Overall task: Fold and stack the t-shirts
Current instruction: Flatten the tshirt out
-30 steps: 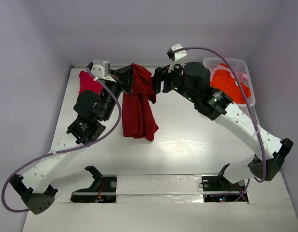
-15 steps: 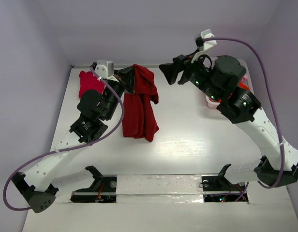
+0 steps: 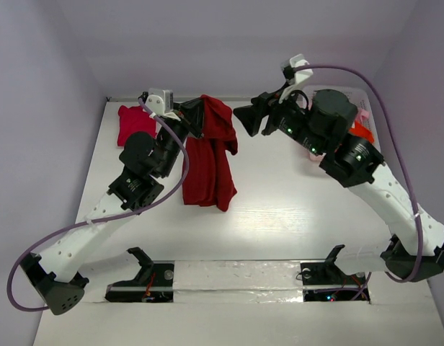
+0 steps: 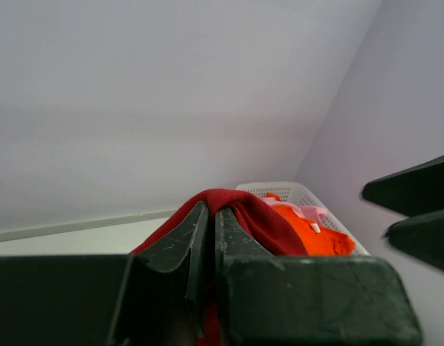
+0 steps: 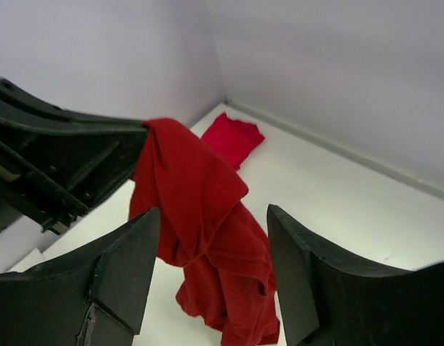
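A large dark red t-shirt (image 3: 207,158) hangs from my left gripper (image 3: 199,117), which is shut on its top fold, while its lower part lies crumpled on the table. In the left wrist view the cloth (image 4: 259,218) drapes over the closed fingertips of that gripper (image 4: 211,213). My right gripper (image 3: 248,119) hovers open just right of the shirt, facing it without touching. In the right wrist view the hanging shirt (image 5: 200,209) shows between that gripper's spread fingers (image 5: 212,214). A crimson-pink t-shirt (image 3: 134,122) lies at the far left corner. Orange (image 4: 308,232) and pale pink (image 4: 313,211) t-shirts sit in the basket.
The white lattice basket (image 4: 298,190) stands at the far right corner, mostly hidden by my right arm in the top view. Walls close in the table on the far side and both sides. Bare tabletop (image 3: 294,209) lies in front of the hanging shirt.
My right gripper has drawn back a little to the right from the shirt's edge, and its arm has swung up over the basket. The left gripper still holds the dark red shirt.
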`<state>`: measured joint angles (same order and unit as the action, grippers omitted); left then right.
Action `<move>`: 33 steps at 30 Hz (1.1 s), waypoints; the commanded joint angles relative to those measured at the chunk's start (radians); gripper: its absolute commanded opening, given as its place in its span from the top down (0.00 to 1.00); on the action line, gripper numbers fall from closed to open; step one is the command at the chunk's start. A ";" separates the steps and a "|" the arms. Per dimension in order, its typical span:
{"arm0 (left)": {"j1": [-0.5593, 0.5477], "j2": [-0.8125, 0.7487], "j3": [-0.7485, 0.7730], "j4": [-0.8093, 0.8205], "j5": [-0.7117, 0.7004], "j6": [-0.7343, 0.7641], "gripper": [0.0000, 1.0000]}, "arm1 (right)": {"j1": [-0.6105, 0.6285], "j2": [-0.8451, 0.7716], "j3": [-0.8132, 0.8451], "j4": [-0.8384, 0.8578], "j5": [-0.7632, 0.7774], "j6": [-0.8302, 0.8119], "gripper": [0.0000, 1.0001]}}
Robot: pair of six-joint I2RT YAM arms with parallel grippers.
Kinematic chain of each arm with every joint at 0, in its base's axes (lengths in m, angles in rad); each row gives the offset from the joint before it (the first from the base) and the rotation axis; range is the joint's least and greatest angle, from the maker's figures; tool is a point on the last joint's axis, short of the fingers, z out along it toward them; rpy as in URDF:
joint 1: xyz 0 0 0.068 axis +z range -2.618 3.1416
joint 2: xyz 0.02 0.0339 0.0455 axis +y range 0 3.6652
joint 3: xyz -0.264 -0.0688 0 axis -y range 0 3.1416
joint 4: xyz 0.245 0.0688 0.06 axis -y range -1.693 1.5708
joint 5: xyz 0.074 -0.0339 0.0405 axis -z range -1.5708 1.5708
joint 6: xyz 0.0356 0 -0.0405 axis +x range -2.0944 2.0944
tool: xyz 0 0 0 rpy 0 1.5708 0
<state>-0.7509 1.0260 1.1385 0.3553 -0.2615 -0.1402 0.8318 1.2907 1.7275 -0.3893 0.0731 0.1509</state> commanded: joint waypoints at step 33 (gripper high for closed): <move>0.002 -0.037 -0.031 0.131 0.028 -0.042 1.00 | 0.023 0.122 0.030 0.122 -0.096 0.009 1.00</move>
<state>-0.7509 1.0241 1.1168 0.3801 -0.2428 -0.1703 0.8459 1.4239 1.7374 -0.3256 -0.0296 0.1604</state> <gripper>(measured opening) 0.018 0.080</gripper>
